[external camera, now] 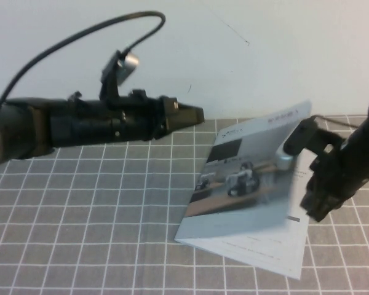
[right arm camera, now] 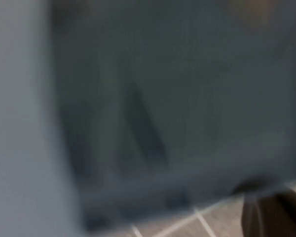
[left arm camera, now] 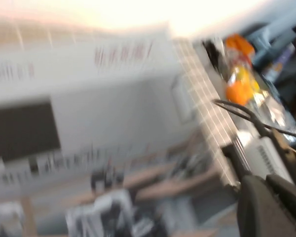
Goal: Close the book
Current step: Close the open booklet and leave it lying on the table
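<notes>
while the book (external camera: 246, 184) lies half open on the checked cloth (external camera: 80, 215) at the table's right, its cover tilted up over the lower pages, the right gripper (external camera: 317, 206) sits at its right edge (whether it grips anything i cannot tell). the left gripper (external camera: 194, 115) hovers near the cover's far left corner, apart from it, tips pressed together.
</notes>
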Robot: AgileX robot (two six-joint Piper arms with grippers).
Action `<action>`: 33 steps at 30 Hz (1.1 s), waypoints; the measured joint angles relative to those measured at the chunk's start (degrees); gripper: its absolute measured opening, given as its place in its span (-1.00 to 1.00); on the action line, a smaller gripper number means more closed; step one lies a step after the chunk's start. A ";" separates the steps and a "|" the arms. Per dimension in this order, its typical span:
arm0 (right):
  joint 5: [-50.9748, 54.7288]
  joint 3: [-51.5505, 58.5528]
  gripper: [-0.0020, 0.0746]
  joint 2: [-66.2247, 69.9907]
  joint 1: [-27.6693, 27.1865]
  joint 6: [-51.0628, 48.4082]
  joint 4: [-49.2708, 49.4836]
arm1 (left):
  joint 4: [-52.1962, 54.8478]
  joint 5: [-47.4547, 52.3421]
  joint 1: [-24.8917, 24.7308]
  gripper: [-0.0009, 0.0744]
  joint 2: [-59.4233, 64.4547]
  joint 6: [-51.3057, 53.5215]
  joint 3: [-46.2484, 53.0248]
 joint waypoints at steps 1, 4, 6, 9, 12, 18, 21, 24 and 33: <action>0.47 0.00 -0.95 -1.66 0.00 2.22 -2.61 | 0.00 -1.17 0.00 -0.98 -1.27 0.12 0.00; 2.44 0.00 -0.95 -6.69 0.00 7.11 -8.09 | 3.72 -7.06 0.00 -0.98 -6.74 0.33 0.00; 3.71 0.00 -0.95 -10.59 0.00 8.45 -9.84 | 10.57 -11.42 0.00 -0.98 -11.36 -0.67 0.00; 5.72 0.00 -0.95 -16.51 0.00 9.95 -11.24 | 24.01 -16.57 0.00 -0.98 -18.53 -6.27 0.00; 7.20 0.14 -0.95 -22.99 0.00 13.16 -12.02 | 36.12 -20.83 0.00 -0.98 -24.57 -13.44 0.24; 7.02 6.52 -0.95 -36.24 0.00 16.33 -12.86 | 56.47 -26.13 0.00 -0.98 -37.75 -25.69 5.75; 5.87 12.30 -0.95 -43.49 0.00 16.68 -13.23 | 64.54 -25.62 0.00 -0.98 -44.23 -29.61 11.39; 4.95 19.20 -0.95 -50.33 0.00 16.68 -13.38 | 68.59 -24.63 0.00 -0.98 -49.51 -32.63 19.03; 0.85 38.20 -0.95 -69.89 0.00 24.43 -13.50 | 65.56 -40.45 0.00 -0.98 -66.17 -35.41 47.66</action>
